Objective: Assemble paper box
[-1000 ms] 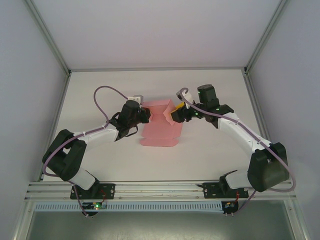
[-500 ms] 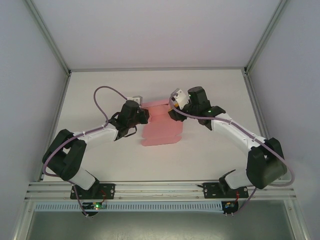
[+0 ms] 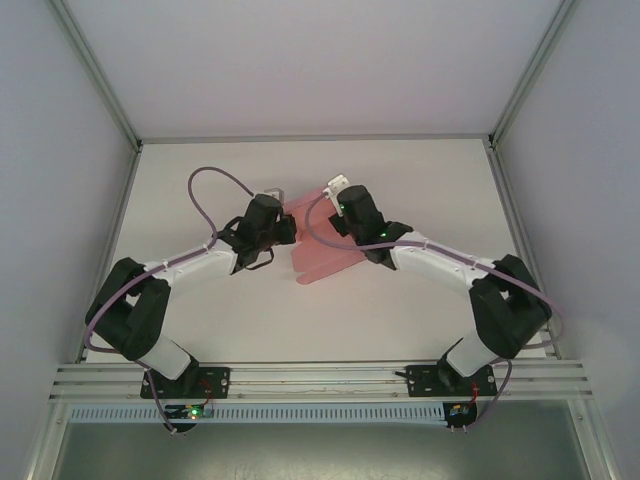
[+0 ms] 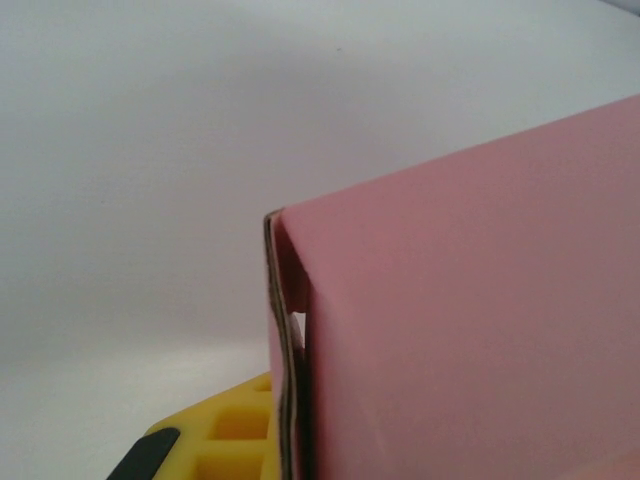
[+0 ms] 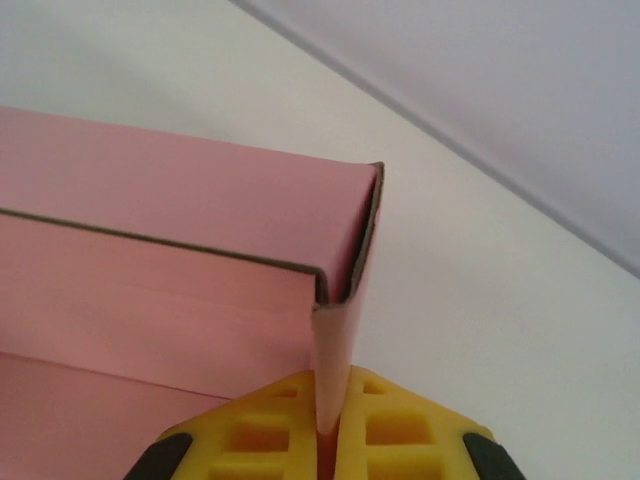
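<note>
Now pinching a folded wall of box [image 3: 322, 258] in right tool [image 5: 328, 432], having swung round and closed down from half open a second ago. Still clamping the opposite edge in left tool [image 4: 288, 440]. Sitting mid-bench [image 3: 420, 180] between both arms, looking narrower and more skewed than before, long axis running roughly near-far.

The paper box [image 3: 325, 255] is thin pink card, matt and smooth on its faces, with a raw, fibrous grey-brown line along the cut edges. The yellow finger pads [image 5: 400, 435] look like soft moulded rubber or foam — dull, with square recesses. The table [image 3: 400, 180] is smooth matt white. The arm shells [image 3: 190, 268] are white and black plastic, faintly glossy — the frame rail [image 3: 320, 378] is pale satin metal.
</note>
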Motion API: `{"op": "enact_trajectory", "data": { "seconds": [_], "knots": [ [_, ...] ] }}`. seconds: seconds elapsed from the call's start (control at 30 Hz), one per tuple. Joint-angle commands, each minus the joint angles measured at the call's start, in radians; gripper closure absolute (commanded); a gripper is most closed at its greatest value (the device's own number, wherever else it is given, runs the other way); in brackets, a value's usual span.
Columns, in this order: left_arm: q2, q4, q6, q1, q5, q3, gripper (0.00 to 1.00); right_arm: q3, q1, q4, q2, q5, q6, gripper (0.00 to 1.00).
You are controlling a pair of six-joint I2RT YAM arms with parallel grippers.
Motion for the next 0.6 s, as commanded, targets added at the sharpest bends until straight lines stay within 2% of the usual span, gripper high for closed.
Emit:
{"op": "enact_trajectory", "data": {
  "seconds": [0.0, 0.17, 0.57],
  "knots": [
    [-0.013, -0.066, -0.035, -0.027, 0.030, 0.080, 1.00, 0.029, -0.004, 0.031, 0.065, 0.255, -0.005, 0.99],
    [-0.007, -0.218, -0.106, -0.026, -0.026, 0.139, 1.00, 0.057, 0.006, 0.049, 0.130, 0.440, -0.043, 1.00],
    [0.024, -0.434, -0.178, -0.020, -0.159, 0.187, 1.00, 0.008, -0.039, 0.117, 0.161, 0.586, -0.110, 1.00]
  ]
}}
